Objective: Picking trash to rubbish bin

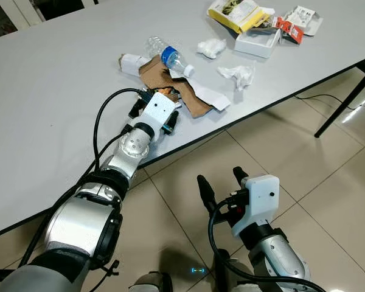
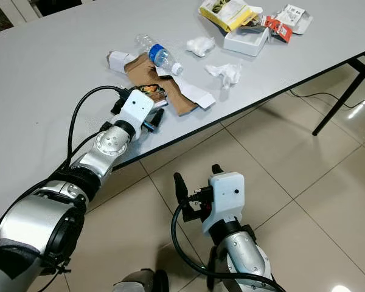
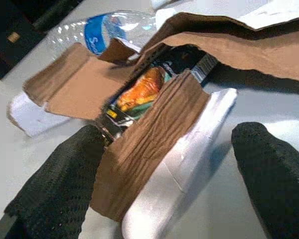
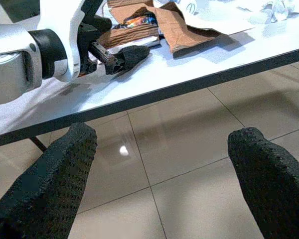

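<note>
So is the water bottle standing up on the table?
No, the plastic bottle lies on its side on the table, its blue label facing up beside the torn cardboard.

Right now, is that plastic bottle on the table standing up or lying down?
Lying down. The plastic bottle rests on its side on the table, against the torn cardboard.

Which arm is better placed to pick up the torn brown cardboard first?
Left. The left gripper is on the table with open fingers straddling the torn cardboard. The right gripper hangs open past the table edge, over the floor.
</note>
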Robot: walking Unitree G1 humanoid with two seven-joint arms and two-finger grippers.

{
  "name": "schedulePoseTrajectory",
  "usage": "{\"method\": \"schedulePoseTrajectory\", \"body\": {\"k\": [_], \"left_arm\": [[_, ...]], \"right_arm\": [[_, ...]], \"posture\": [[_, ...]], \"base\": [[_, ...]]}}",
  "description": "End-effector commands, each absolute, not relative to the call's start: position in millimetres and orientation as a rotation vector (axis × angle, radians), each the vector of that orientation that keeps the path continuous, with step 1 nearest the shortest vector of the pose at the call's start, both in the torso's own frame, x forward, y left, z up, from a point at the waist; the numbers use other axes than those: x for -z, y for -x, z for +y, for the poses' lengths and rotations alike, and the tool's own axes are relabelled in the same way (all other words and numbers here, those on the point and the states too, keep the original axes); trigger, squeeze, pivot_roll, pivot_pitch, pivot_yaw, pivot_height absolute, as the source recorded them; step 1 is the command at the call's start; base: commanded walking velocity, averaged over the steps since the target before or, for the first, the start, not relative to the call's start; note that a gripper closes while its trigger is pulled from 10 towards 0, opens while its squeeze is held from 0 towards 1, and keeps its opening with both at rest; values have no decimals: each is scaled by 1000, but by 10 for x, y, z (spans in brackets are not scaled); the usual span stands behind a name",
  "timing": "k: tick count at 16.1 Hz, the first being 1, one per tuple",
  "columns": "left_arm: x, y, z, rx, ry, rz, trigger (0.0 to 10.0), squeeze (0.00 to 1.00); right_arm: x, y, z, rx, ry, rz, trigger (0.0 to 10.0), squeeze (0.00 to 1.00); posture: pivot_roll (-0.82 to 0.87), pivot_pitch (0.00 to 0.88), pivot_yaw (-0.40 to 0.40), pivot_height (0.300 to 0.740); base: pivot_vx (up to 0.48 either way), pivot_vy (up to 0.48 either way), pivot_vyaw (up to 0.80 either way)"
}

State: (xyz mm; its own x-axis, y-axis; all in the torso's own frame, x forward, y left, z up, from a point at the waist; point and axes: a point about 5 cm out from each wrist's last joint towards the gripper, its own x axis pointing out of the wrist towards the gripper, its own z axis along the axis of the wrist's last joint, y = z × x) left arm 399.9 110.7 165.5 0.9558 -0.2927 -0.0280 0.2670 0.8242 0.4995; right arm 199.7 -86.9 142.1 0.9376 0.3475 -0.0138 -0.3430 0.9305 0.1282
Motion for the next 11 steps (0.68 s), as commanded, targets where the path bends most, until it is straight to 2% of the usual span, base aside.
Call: {"method": "schedulePoseTrajectory", "body": {"k": [1, 2, 3, 4, 11], "left_arm": [[-1403, -3931, 1137, 335, -524, 73, 10000, 0], [-1330, -3905, 1131, 379, -513, 119, 2863, 0], [-1309, -3896, 1128, 393, -514, 132, 2863, 0], [-1237, -3868, 1143, 409, -515, 170, 0, 0], [-1157, -3832, 1190, 408, -511, 195, 0, 0]], "right_arm": [[-1418, -1973, -847, -361, -133, 46, 10000, 0], [-1421, -1974, -847, -360, -134, 46, 10000, 0], [-1421, -1974, -848, -360, -133, 46, 10000, 0], [-1421, -1974, -846, -360, -133, 45, 10000, 0], [-1417, -1975, -842, -363, -130, 47, 10000, 0]], "posture": [[-33, 252, 106, 740], [-33, 252, 106, 740], [-33, 252, 106, 740], [-33, 252, 107, 740], [-32, 254, 106, 740]], "base": [[0, 0, 0], [0, 0, 0], [0, 0, 0], [0, 0, 0], [0, 0, 0]]}}
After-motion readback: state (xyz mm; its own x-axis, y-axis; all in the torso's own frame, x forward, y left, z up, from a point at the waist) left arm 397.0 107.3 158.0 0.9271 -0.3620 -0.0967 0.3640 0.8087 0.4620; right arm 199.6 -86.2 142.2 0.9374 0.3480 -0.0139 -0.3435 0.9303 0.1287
